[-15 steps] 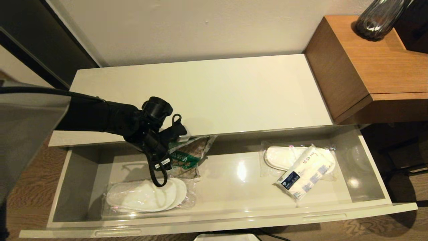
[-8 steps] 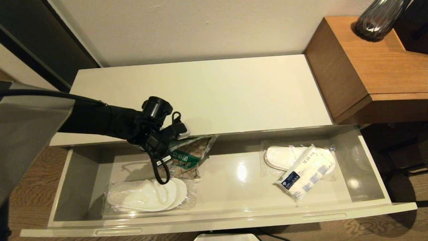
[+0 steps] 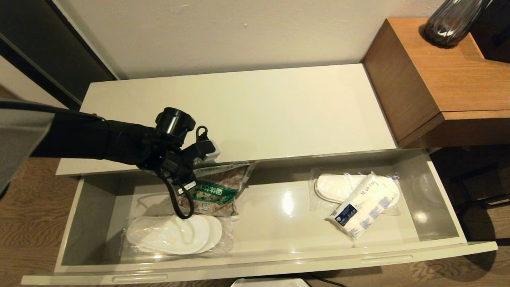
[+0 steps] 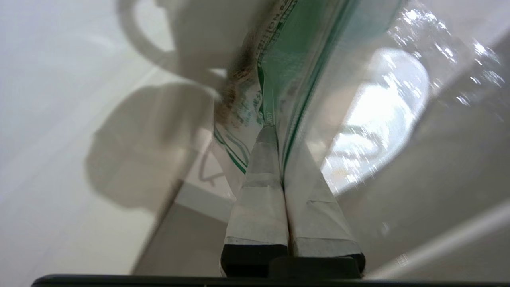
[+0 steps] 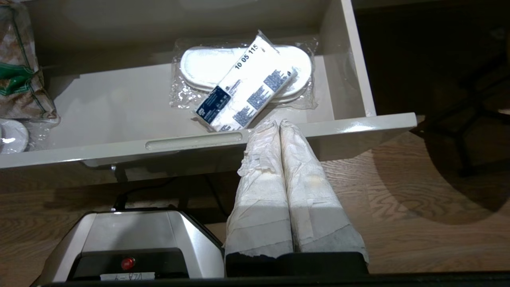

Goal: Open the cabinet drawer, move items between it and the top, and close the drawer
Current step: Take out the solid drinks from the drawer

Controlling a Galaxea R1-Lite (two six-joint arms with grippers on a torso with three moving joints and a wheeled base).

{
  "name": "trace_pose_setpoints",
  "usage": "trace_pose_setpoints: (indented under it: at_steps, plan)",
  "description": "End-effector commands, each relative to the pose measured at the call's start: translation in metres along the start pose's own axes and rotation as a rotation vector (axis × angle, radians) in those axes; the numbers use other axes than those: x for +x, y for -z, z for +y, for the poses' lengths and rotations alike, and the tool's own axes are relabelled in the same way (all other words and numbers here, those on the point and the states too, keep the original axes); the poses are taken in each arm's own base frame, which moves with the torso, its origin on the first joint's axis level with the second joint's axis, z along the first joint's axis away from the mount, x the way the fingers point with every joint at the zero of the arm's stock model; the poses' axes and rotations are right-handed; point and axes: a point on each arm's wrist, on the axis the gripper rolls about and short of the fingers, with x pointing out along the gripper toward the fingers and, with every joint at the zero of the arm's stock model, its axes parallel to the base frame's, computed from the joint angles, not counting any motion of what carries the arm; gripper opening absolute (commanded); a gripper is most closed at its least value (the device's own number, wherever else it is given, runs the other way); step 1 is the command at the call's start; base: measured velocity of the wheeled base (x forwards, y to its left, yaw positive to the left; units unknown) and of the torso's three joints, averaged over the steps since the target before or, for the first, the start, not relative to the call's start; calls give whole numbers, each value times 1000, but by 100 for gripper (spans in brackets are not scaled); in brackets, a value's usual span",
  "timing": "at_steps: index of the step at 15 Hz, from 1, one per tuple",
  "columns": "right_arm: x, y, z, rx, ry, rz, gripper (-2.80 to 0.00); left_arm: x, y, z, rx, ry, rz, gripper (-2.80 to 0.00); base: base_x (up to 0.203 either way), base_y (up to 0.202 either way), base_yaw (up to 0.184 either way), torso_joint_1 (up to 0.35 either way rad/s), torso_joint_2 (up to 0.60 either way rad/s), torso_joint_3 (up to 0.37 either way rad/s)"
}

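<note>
The cabinet drawer (image 3: 255, 265) stands pulled wide open below the cream top (image 3: 247, 111), which is bare. My left gripper (image 3: 197, 167) is inside the drawer's rear left part, shut on the upper edge of the clear snack bag (image 3: 217, 187) with its green band. In the left wrist view the two fingers (image 4: 263, 179) pinch the bag's film (image 4: 287, 71), which hangs from them. The tissue pack (image 3: 364, 209) lies on the right slippers in the drawer. My right gripper (image 5: 279, 123) is shut and empty, low in front of the drawer's front panel (image 5: 119, 149).
Two pairs of plastic-wrapped white slippers lie in the drawer, one at the left front (image 3: 175, 235) and one at the right (image 3: 338, 187). A taller brown wooden desk (image 3: 450, 75) with a dark glass vase (image 3: 452, 20) adjoins the cabinet on the right. The robot's base (image 5: 131, 239) sits in front of the drawer.
My left arm has drawn back to the left and a little upward with the snack bag. The bag has swung with it and now shows more of its face.
</note>
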Motion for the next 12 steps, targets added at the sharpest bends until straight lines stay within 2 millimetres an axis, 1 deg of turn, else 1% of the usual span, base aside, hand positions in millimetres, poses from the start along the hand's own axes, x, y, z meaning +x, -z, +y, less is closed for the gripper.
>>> trace_pose_setpoints:
  at_steps: [1,5,6,9,12]
  plan:
    - [0,0,0,0,-2,0,-280,-24,5,-4,10,4,-10,-280,0,0,0,0,0,0]
    - [0,0,0,0,0,1,-280,-65,13,-18,37,78,-30,-280,0,0,0,0,0,0]
    - [0,0,0,0,0,2,-280,-73,13,-19,40,84,-40,-280,0,0,0,0,0,0]
    - [0,0,0,0,0,1,-280,-95,14,-15,21,75,-57,-280,0,0,0,0,0,0]
    - [0,0,0,0,0,2,-280,-119,10,-4,-23,55,-80,-280,0,0,0,0,0,0]
